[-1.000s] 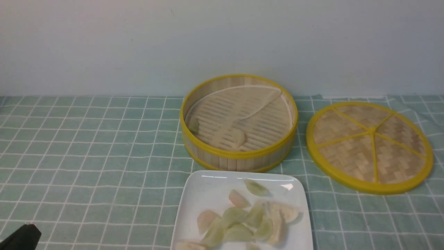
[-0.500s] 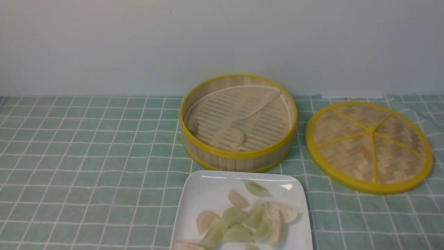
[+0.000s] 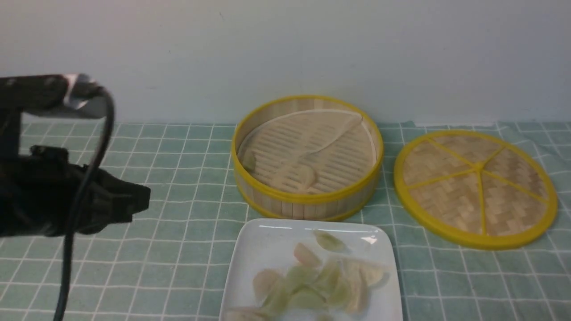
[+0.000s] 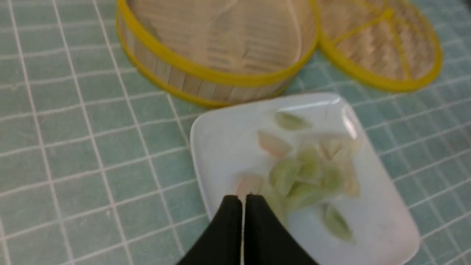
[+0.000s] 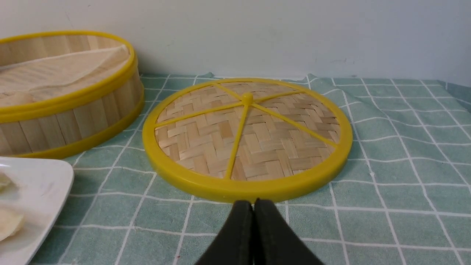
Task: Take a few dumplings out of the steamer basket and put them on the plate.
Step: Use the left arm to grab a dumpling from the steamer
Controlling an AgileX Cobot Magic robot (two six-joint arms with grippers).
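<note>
On the plate (image 3: 256, 252), dumplings (image 3: 312, 285) lie heaped.

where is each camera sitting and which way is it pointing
Front: between the arms, facing the wall past plate, steamer basket and lid; left arm shows.
Left wrist: on the left arm, angled down at the dumplings on the plate; shut left gripper shows.
Right wrist: low above the cloth, facing the lid; shut right gripper shows.
Shared: all three see steamer basket, plate, lid.

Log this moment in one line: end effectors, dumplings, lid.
left end effector: shut, empty | right end effector: shut, empty | dumplings: most on plate, two in steamer basket | lid: off, beside basket
</note>
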